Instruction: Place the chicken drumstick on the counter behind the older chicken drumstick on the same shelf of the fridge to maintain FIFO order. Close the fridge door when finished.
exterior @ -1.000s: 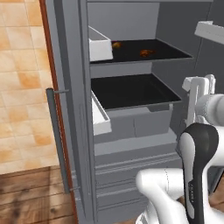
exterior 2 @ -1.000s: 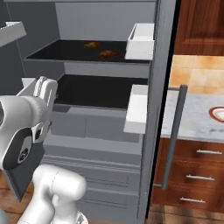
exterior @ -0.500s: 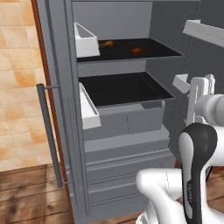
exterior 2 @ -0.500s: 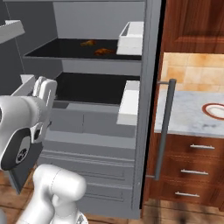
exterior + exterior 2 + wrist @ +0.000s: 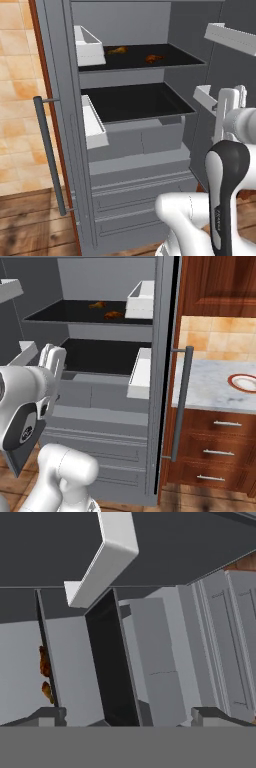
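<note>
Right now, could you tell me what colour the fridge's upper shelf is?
Black; the shelf shows best in the left base view.

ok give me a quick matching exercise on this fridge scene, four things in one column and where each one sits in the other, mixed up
Things:
1. two chicken drumsticks
2. plate with a red rim
3. gripper
4. vertical bar handle

Places:
A. on the marble counter, right of the fridge
B. on the edge of the open fridge door
C. on the upper black shelf
D. in front of the open fridge, about level with the lower black shelf

Pairs: 1-C, 2-A, 3-D, 4-B
</note>
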